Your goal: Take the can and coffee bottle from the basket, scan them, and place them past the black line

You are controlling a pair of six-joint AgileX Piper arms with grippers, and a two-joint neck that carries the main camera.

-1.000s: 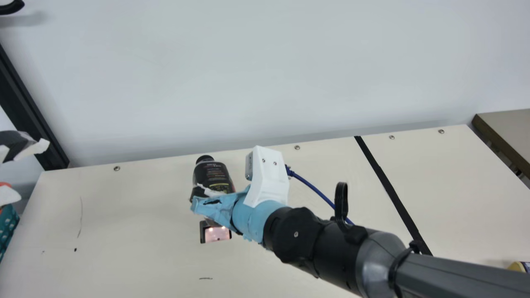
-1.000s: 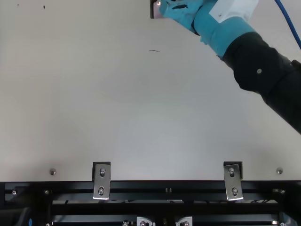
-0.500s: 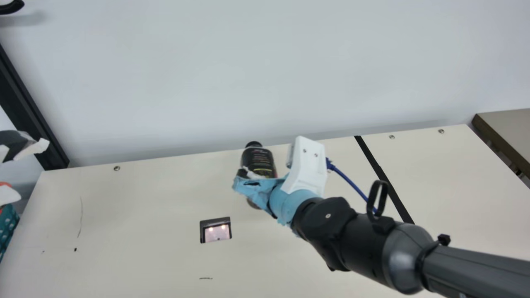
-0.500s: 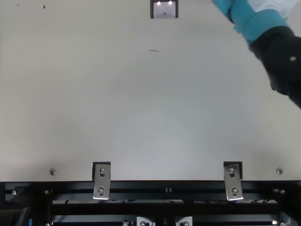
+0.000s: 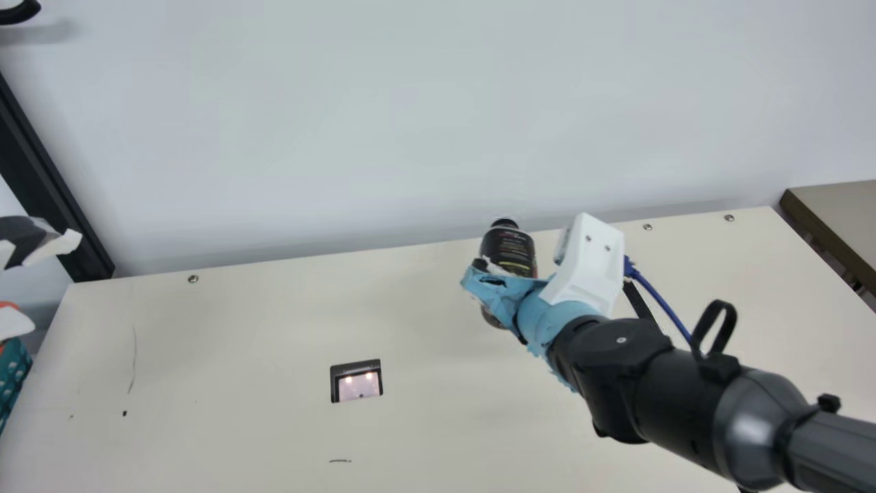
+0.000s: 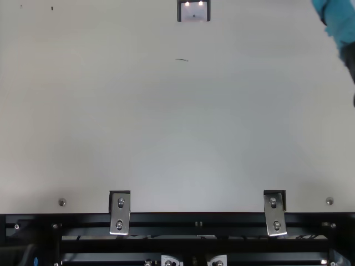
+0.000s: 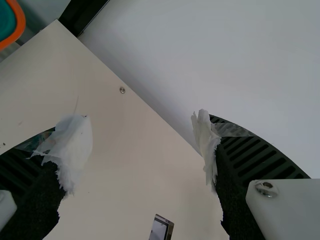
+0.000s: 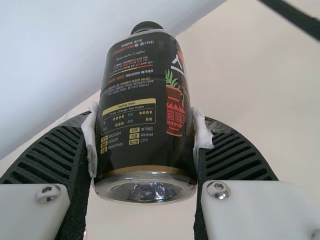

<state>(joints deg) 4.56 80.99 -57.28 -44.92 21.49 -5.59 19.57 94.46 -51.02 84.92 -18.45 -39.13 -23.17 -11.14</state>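
Carrying arm: the right arm has moved to the right during the last 1 second, and the coffee bottle point(image 8: 142, 75) has travelled together with it.
Right gripper point(image 8: 146, 120): holding the bottle from 2 sides, with the fingers pressed to its body; the cap is pointing to the far side.
Scanner window point(image 5: 357, 382): it was partly hidden 1 second ago, and now it is uncovered, with 2 small lights in it; the bottle is well apart, on the far right of it.
Black line point(image 5: 638, 301): the bottle is still on the left of it, but nearer than before.
Meaning for the task: I think the scan of this bottle is finished and the carrying step is going on, but the scan result I cannot confirm.
Left gripper point(image 7: 140, 130): wide, with nothing between its 2 fingers; at the far left, the same place as before.
Basket point(image 5: 14, 370): at the left edge, near the left arm.
Can: whether it was already scanned, I cannot tell.
Next need: to bring the bottle fully past the line, lower it straight, and only then release; a tilted base could make it fall.
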